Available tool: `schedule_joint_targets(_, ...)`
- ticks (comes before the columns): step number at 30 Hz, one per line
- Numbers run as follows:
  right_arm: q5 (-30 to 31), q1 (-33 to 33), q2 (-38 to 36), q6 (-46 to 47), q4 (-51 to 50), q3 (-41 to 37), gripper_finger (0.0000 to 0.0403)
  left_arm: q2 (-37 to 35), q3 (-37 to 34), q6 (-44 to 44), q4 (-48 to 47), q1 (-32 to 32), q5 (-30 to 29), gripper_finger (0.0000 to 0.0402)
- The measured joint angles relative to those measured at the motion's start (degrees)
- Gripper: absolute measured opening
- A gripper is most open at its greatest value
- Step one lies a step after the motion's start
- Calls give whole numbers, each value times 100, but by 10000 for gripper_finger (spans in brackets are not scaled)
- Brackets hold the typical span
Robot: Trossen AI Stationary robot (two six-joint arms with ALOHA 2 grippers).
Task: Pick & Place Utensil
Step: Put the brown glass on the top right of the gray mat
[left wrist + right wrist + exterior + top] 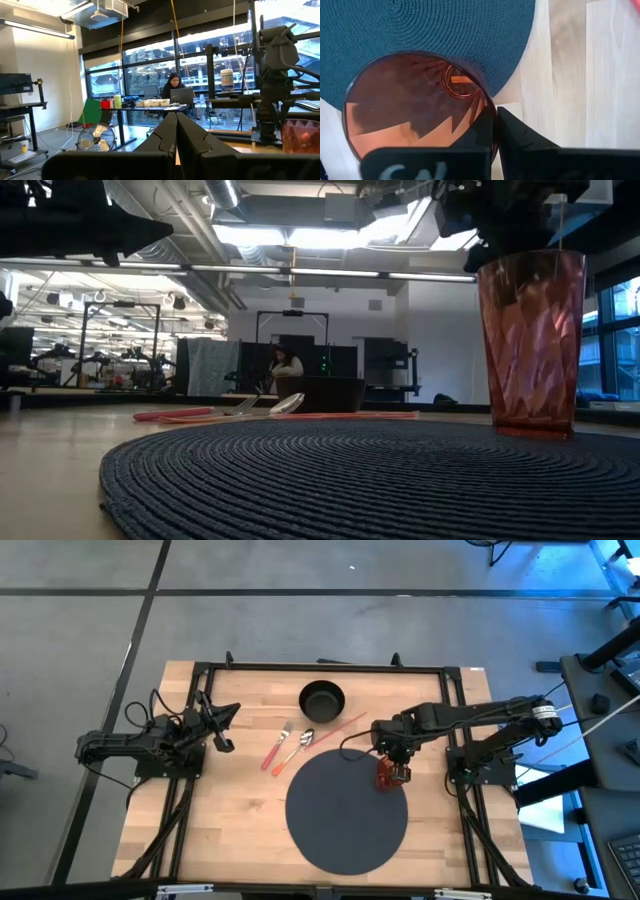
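From above, your right arm reaches in over the round mat's (346,812) right edge, its right gripper (392,772) clamped on the red cup's (391,776) rim, while the spoon (298,747) and fork (276,746) lie by the black bowl (322,698). Low view: cup (531,340) stands upright on the mat. Left gripper (226,728) waits at table's left, fingers (192,135) pressed together.
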Motion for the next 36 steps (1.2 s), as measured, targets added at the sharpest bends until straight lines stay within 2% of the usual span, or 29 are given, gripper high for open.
schedule_joint_targets(15, 58, 0, 2, -43, -11, -13, 76, 0, 0, 0, -2, 2, 2, 1)
schedule_joint_targets(22, 29, 0, 2, -39, -27, -13, 79, -1, 0, 15, -2, 0, 0, 1)
schedule_joint_targets(27, -236, 0, 2, -78, -212, 124, 79, -1, 0, 15, -2, 0, 0, 1)
schedule_joint_targets(33, -241, 0, 4, -183, -377, 635, 79, 0, 0, 0, -50, 0, 0, 1)
schedule_joint_targets(36, -52, 2, 7, -348, -579, 1115, 79, 0, 0, -2, -59, 0, 0, 1)
